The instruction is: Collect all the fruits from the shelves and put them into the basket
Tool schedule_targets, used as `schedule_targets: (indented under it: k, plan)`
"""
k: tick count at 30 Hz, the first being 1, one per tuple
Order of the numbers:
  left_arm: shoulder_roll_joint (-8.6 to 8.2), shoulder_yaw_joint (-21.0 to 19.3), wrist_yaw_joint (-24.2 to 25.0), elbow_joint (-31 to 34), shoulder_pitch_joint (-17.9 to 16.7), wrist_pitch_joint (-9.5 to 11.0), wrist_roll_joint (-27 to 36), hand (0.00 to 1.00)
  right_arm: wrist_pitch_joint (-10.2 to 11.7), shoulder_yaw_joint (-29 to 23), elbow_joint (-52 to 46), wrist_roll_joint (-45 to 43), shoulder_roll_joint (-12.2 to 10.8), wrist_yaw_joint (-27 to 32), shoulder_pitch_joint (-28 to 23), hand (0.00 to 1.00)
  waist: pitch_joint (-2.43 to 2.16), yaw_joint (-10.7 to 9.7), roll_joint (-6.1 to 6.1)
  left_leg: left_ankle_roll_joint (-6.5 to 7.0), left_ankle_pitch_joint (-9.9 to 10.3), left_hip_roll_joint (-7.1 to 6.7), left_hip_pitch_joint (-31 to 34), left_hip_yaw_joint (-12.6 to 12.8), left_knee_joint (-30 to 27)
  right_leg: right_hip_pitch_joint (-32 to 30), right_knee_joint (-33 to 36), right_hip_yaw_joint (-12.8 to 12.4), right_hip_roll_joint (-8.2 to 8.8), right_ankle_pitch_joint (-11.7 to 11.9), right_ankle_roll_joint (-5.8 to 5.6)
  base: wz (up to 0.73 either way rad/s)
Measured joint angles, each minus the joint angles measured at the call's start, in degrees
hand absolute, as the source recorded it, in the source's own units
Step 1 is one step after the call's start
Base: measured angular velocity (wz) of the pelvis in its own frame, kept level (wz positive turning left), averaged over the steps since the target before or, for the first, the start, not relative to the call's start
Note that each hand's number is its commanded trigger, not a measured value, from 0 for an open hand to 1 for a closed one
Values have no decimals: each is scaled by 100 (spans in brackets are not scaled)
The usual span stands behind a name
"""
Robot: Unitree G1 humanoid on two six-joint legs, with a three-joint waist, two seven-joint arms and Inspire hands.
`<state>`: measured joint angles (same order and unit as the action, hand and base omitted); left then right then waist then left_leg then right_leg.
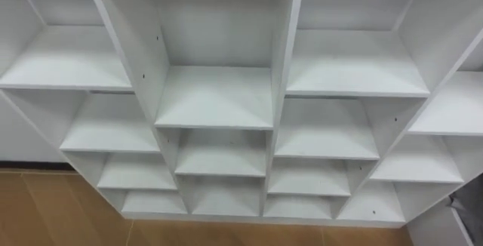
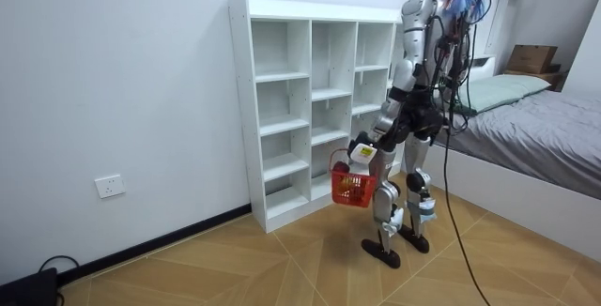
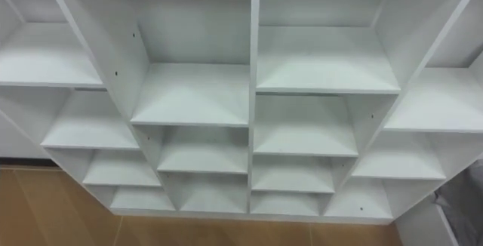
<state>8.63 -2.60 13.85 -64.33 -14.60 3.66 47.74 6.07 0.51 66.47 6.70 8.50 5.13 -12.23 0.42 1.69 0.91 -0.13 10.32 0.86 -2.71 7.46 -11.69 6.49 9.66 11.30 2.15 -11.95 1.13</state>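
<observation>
- Red basket (image 2: pixel 353 189) hangs just under the left hand (image 2: pixel 362 153), which grips its handle; its contents are too small to tell.
- White closet (image 2: pixel 241 109) stands just beyond that hand, its edges cut off in the eye views.

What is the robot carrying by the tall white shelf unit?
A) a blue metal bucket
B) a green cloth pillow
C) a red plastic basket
C: in the room view a red plastic basket hangs from the robot's left hand, in front of the tall white shelf unit.
</observation>
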Motion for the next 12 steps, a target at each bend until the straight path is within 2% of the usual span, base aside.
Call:
schedule_targets:
  k: [4, 8, 9, 11, 12]
  plan:
    - [-8, -64, -244, -32, 15, -5, -351, 100, -56, -15, 142, 10, -7, -5, 92, 0, 6, 2, 15, 1, 1, -6, -4, -15, 3, -2, 2, -4, 2, -9, -3, 1]
    - [-33, -64, -508, -101, 88, -5, -355, 100, -68, -13, 240, 86, -19, -25, 165, 0, 4, -7, 28, 3, 2, -16, -4, -17, 4, 4, -5, -1, 8, -11, -7, 0]
    - [-42, -64, -580, -104, 105, -5, -356, 100, -68, -13, 251, 116, -28, -25, 166, 0, 19, -8, 59, 4, 2, -20, -6, -18, 5, 5, -7, -2, 9, -13, -9, 0]
    - [-50, -64, -648, -105, 126, -5, -355, 100, -69, -13, 256, 163, -38, -28, 167, 0, 2, -13, 35, 5, 3, -27, -9, -22, 6, 11, -9, -1, 5, -14, -12, 0]
    - [-54, -64, -694, -105, 131, -5, -355, 100, -72, -13, 261, 191, -40, -29, 162, 0, 29, -18, 83, 8, 4, -32, -25, -27, 6, 27, -9, -2, -2, -18, -18, 0]
